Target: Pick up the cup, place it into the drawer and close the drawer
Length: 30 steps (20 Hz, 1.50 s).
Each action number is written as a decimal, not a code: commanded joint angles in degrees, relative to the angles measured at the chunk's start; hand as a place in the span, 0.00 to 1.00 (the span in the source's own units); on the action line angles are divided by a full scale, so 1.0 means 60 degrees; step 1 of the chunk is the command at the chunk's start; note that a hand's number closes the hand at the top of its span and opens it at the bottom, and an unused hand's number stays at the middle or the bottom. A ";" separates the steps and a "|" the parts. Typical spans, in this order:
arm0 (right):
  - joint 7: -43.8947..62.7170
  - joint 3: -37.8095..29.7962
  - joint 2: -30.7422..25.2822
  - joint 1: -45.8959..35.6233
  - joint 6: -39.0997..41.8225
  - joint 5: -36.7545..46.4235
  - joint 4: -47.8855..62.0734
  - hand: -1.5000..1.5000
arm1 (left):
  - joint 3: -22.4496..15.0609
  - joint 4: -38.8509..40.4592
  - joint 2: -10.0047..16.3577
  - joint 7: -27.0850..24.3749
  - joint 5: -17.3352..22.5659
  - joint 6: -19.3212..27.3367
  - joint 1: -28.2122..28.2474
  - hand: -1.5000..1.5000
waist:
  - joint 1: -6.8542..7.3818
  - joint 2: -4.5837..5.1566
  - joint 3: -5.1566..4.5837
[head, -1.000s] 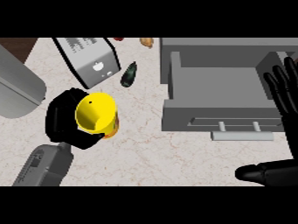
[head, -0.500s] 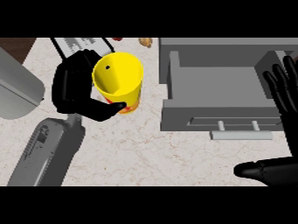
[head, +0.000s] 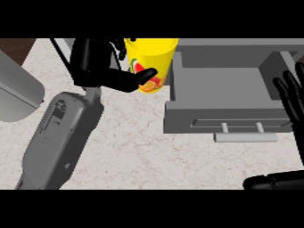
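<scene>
A tall yellow cup [head: 151, 62] with a fruit print hangs above the counter, just left of the open grey drawer [head: 227, 80]. My left hand [head: 101, 71] is shut on it, fingers behind it and the thumb across its lower front. The cup's top runs out of the view's upper edge. My right hand [head: 302, 111] rests open with fingers up at the right edge, beside the drawer's right wall. The drawer's inside shows bare, and its handle [head: 245, 137] faces me.
The marbled counter [head: 147, 156] spreads below the drawer front. A large grey rounded body [head: 6, 89] fills the left edge. The left forearm [head: 59, 138] slants across the lower left.
My left hand has carried the cup up and to the right, from over the counter's left part to right beside the drawer's left wall. The right hand has stayed put.
</scene>
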 commanded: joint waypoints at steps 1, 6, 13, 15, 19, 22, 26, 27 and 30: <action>-0.0055 0.0079 0.0070 -0.0032 -0.0070 0.0192 0.0213 0.00 | 0.0136 0.1451 -0.0556 -0.0155 -0.0403 0.0254 -0.1296 1.00 | -0.0056 0.0028 0.0000; -0.0672 0.0011 -0.0034 0.0532 0.0440 0.0063 0.0259 0.00 | 0.0275 0.1856 -0.0674 0.0789 -0.0639 0.0589 -0.2434 1.00 | -0.0086 0.0019 0.0004; 0.0040 -0.0376 -0.0205 -0.0151 0.0161 -0.0351 0.0044 0.00 | -0.0220 0.4174 -0.0778 -0.0235 -0.0130 0.0931 -0.3219 1.00 | -0.0193 0.0043 0.0000; -0.0156 -0.0496 -0.0391 0.0010 0.0482 -0.0480 0.0120 0.00 | -0.0258 0.4622 -0.0780 -0.0210 0.0135 0.1191 -0.3760 1.00 | -0.0213 0.0042 0.0001; -0.0244 -0.0516 -0.0275 0.0228 0.0443 -0.0490 0.0103 0.00 | -0.0445 0.5736 -0.0782 -0.0749 0.0342 0.1256 -0.4257 1.00 | -0.0207 0.0043 0.0001; -0.0955 -0.0294 -0.0160 -0.0186 0.0536 -0.0063 0.1080 0.00 | -0.1048 0.6629 -0.0783 -0.1175 0.1254 0.1455 -0.4581 1.00 | -0.0356 0.0103 0.0006; -0.1191 0.0103 0.0195 0.0017 0.0326 0.0378 0.1090 0.00 | -0.1495 0.7333 -0.0784 -0.0912 0.1611 0.1568 -0.5118 1.00 | -0.0372 0.0100 0.0007; -0.0668 -0.0084 -0.0022 -0.0662 0.0247 0.0106 0.1074 0.00 | -0.1606 0.7875 -0.0784 -0.1400 0.1752 0.1767 -0.5131 1.00 | -0.0538 0.0158 0.0007; -0.0476 -0.0436 -0.0281 -0.0329 0.0547 -0.0470 0.0691 0.00 | -0.1969 0.8320 -0.0784 -0.1424 0.1870 0.1503 -0.5346 1.00 | -0.0583 0.0149 0.0008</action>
